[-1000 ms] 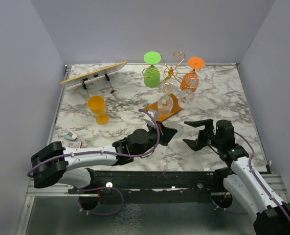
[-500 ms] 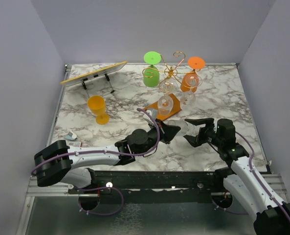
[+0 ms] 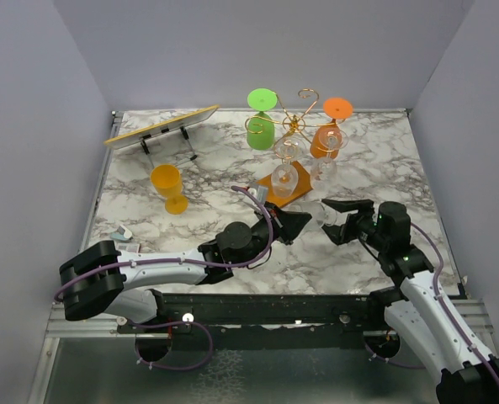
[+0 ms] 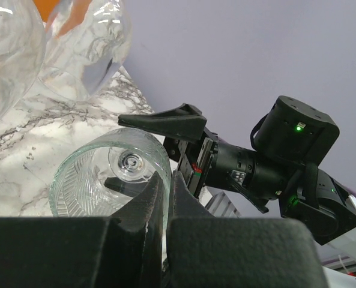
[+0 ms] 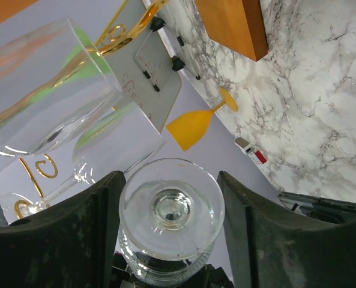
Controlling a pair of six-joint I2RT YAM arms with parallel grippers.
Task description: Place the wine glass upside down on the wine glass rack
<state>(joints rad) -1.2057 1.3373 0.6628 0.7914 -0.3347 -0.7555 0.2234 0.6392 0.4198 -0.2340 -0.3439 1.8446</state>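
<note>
Clear wine glass (image 4: 93, 180) in tight left claw (image 4: 164, 180); right claw (image 5: 170, 183) wide around round foot (image 5: 171, 210)

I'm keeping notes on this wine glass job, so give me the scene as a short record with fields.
wine glass: clear, tipped sideways
left gripper: shut on its rim
right gripper: open, fingers either side of its foot
wine glass rack: behind, coloured and clear glasses already hanging
task: glass not yet on rack
</note>
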